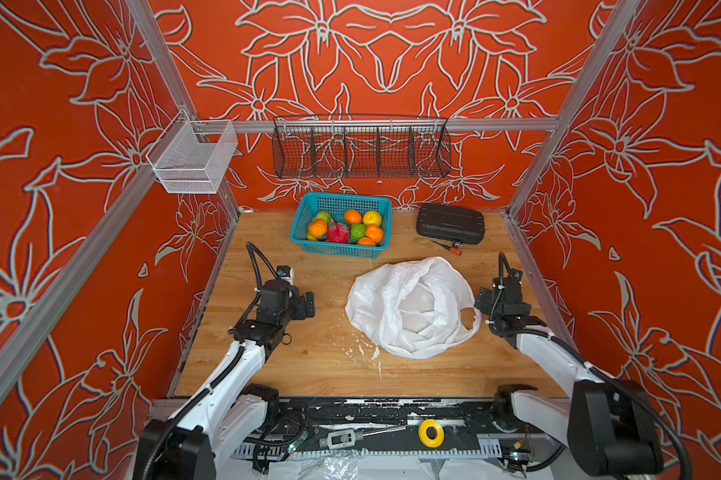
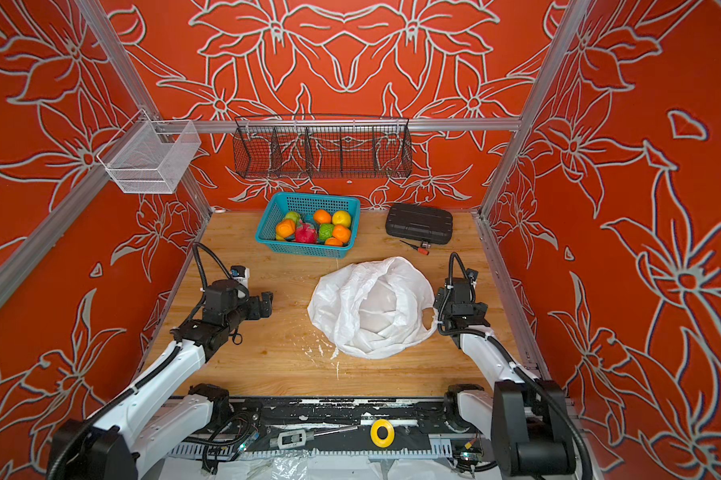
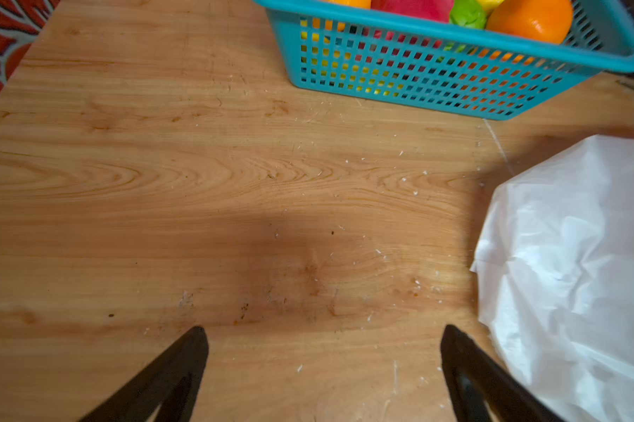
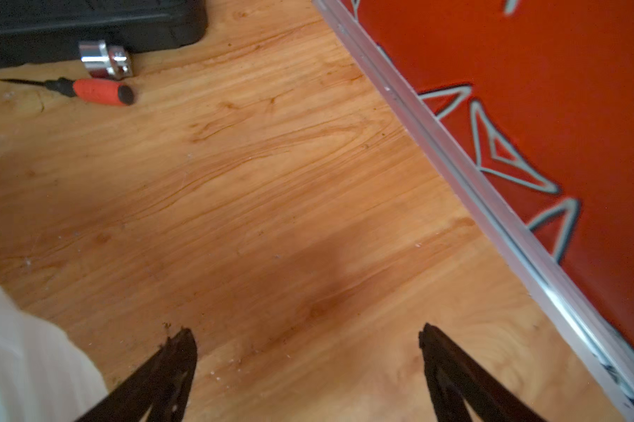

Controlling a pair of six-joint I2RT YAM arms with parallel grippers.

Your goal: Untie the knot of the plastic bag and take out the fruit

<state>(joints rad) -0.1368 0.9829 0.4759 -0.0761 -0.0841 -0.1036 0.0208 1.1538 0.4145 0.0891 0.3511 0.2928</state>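
In both top views the bag (image 1: 411, 307) lies on the table (image 1: 288, 361), right of centre. It is white, thin and heavily crinkled, slumped flat with its mouth gaping upward, and one handle (image 1: 465, 337) trails loose at its near right edge. The fruit (image 1: 346, 228) sits in the teal basket (image 1: 342, 197) at the far middle: oranges, a yellow one, green ones and a pink-red one. A black case (image 1: 450, 222) lies far right with a screwdriver (image 1: 448, 246) just in front of it. The left gripper (image 1: 307, 303) hangs left of the bag, well apart from it. The right gripper (image 1: 481, 300) is just beside the bag's right edge.

In the left wrist view the fingers stand wide apart over bare wood with nothing between them. The bag's rumpled white side lies close to one finger, and the basket is farther off.

In the right wrist view the jaws are likewise spread and hold nothing. A blurred white fold of bag lies beside one finger. A shiny socket (image 4: 105, 58) lies between screwdriver and case.
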